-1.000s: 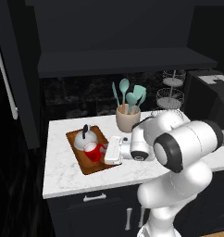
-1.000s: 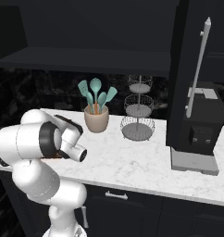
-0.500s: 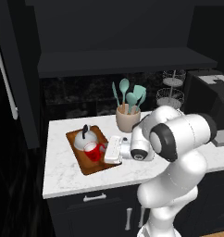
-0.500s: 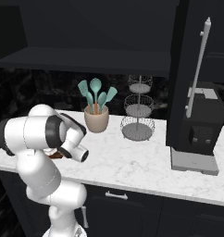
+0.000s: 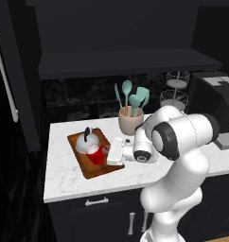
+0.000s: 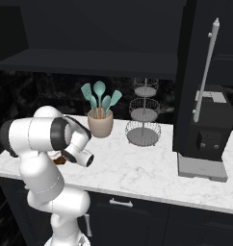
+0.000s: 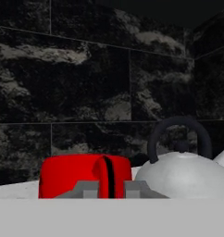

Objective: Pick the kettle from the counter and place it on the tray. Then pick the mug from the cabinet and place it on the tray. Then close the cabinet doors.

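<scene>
The tray (image 5: 95, 170) lies on the white surface (image 5: 64, 179), near its left end. The kettle (image 5: 86, 142) sits on the far part of the tray. The red mug (image 5: 95, 154) sits on the tray too, just in front of the kettle and right beside it.

The pincer (image 5: 108, 154) reaches in from the right, low over the tray, and its tip is at the mug's handle. In the hand view the mug (image 7: 84, 176) is very close, with its handle standing up between the two tips. The tips look narrow, with one on each side of the handle. I cannot tell if they squeeze the handle or have let go. The kettle (image 7: 184, 174) is just to the right of the mug there, with its black handle arching over the top.

A beige crock (image 5: 130, 123) with green spoons stands behind the tray, near the wall. A wire stand (image 6: 144, 116) is further right, and a black coffee machine (image 6: 208, 134) is at the right end.

The cabinet (image 5: 121, 38) above is open. One door (image 5: 17, 80) swings out on the left and the other door (image 6: 198, 72) on the right.
</scene>
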